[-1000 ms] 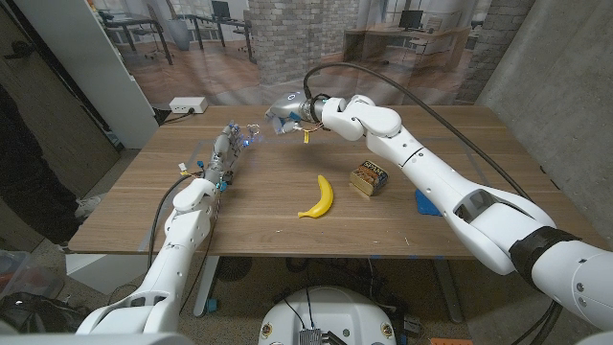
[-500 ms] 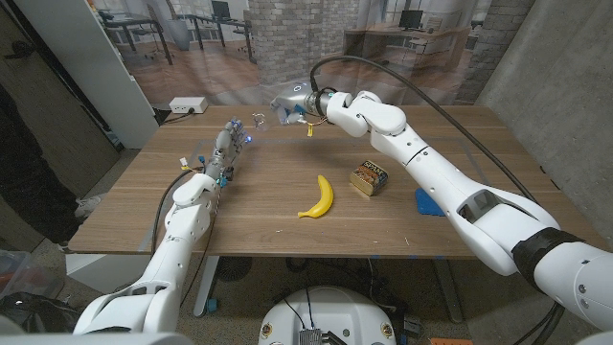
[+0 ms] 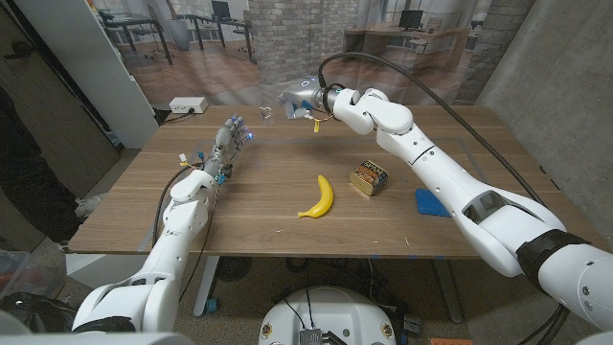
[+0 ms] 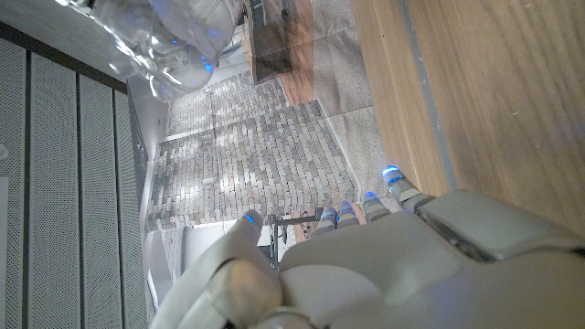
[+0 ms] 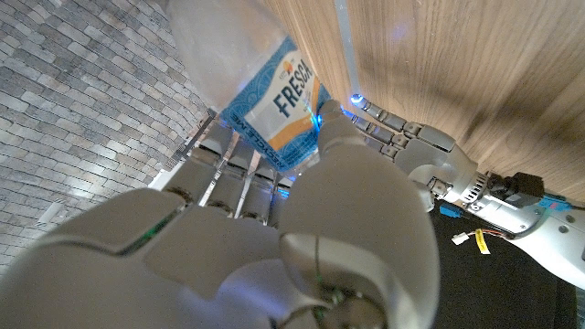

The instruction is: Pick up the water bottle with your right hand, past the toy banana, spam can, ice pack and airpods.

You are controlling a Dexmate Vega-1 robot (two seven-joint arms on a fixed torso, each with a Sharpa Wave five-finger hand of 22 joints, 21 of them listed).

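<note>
Brick-walled office space backs the wooden table (image 3: 287,220), where the right hand (image 3: 299,102) grips the water bottle (image 3: 278,103) clear of the wood, well beyond the toy banana (image 3: 319,197), so the pickup looks essentially done

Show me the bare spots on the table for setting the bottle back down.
Widest bare wood lies between the left hand and the toy banana. Another patch lies in front of the banana toward the near edge. It is tighter around the spam can and blue ice pack.
</note>
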